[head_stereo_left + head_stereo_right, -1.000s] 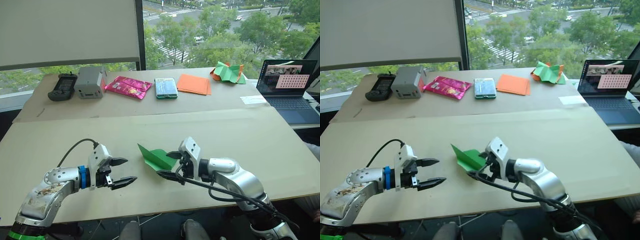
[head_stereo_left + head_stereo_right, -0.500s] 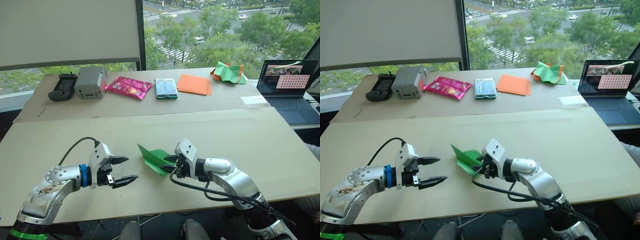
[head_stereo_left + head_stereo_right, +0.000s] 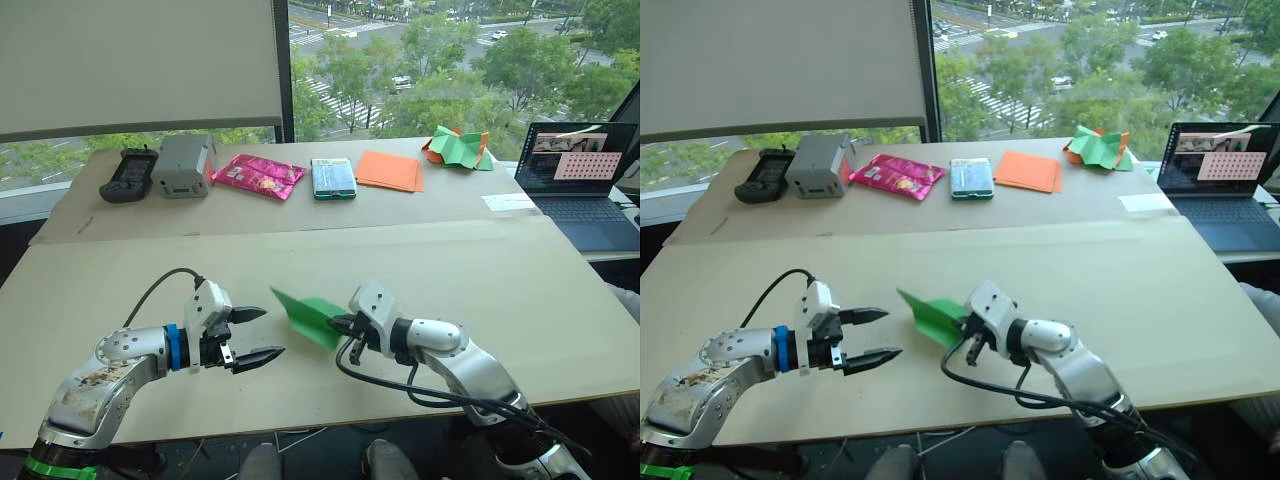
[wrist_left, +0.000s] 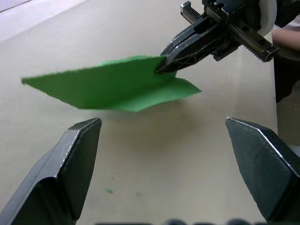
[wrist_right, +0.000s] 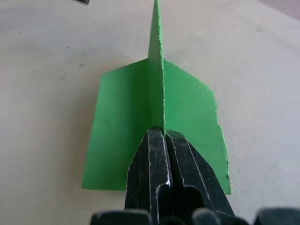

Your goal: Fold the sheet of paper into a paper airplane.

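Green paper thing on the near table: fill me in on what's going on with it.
The right gripper is shut on the bright green folded paper airplane, pinching its tail end and holding its pointed nose out toward the robot's left, just above the pale wooden table. The left gripper hangs open beside the nose, apart from the paper. The folds already look made; whether anything is left to crease cannot be told.

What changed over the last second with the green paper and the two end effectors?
The right end effector, open before, closed on the paper airplane and stayed at about the same height. The left end effector edged closer to the airplane's nose, fingers open, not touching it. The items along the far table stayed put.
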